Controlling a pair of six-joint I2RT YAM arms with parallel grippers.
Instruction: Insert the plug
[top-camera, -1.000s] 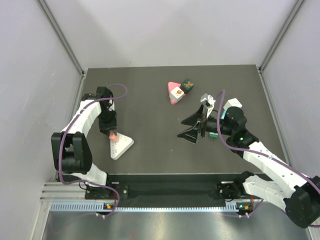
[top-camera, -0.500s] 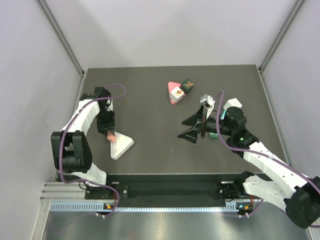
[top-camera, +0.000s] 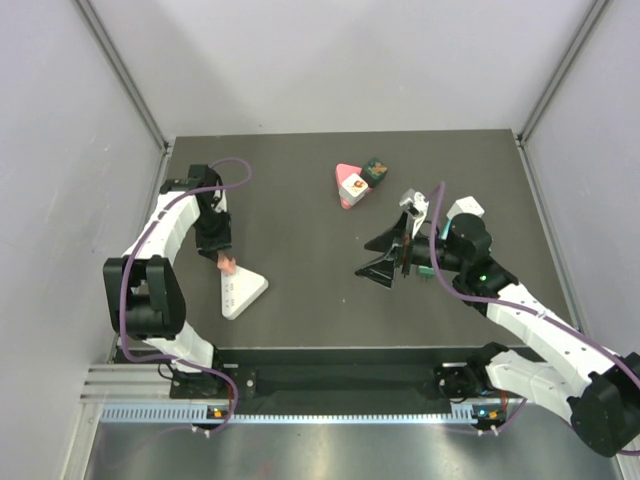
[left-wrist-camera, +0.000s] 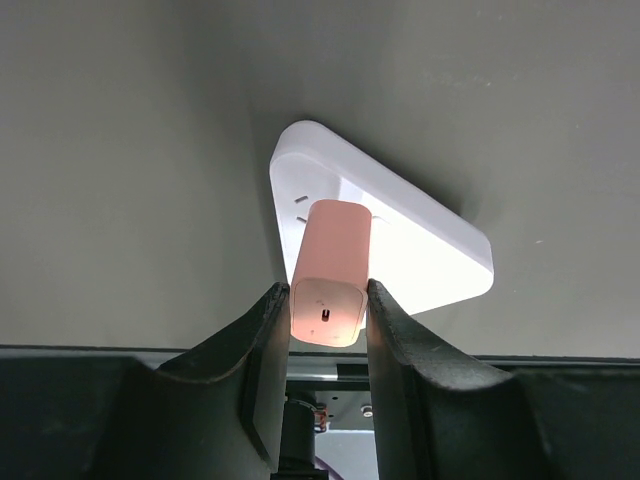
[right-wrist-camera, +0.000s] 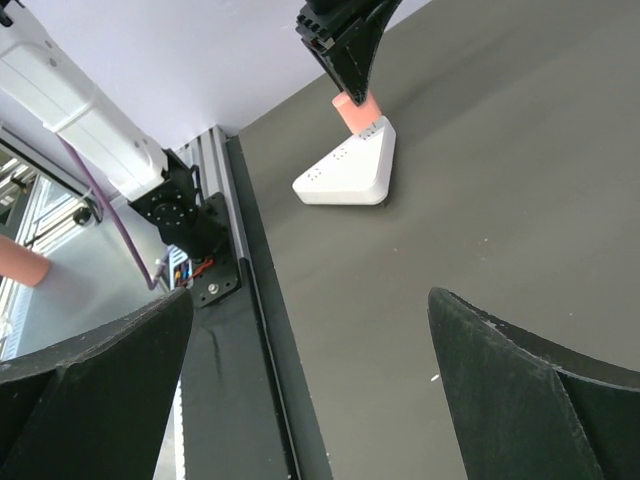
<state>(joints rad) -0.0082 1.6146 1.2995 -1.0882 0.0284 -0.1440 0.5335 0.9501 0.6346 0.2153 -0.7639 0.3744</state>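
My left gripper (left-wrist-camera: 328, 300) is shut on a pink plug (left-wrist-camera: 331, 270), held by its sides. The plug's far end meets the top of a white triangular socket block (left-wrist-camera: 400, 240) near the slots at its rounded corner. From above, the left gripper (top-camera: 224, 259) and pink plug (top-camera: 227, 266) sit at the far corner of the white socket block (top-camera: 242, 292) on the left of the table. The right wrist view shows the pink plug (right-wrist-camera: 356, 110) tilted onto the block (right-wrist-camera: 350, 170). My right gripper (top-camera: 381, 256) hangs wide open over mid-table, holding nothing.
At the back centre lie a pink triangular socket block (top-camera: 347, 184) with a white plug on it and a small dark green block (top-camera: 377, 171). A white object (top-camera: 466, 209) sits behind the right arm. The table's near edge is a black rail (right-wrist-camera: 260, 330).
The left arm has shifted slightly toward the back, keeping the pink plug at the block's corner. The right arm has stayed put, still wide open.
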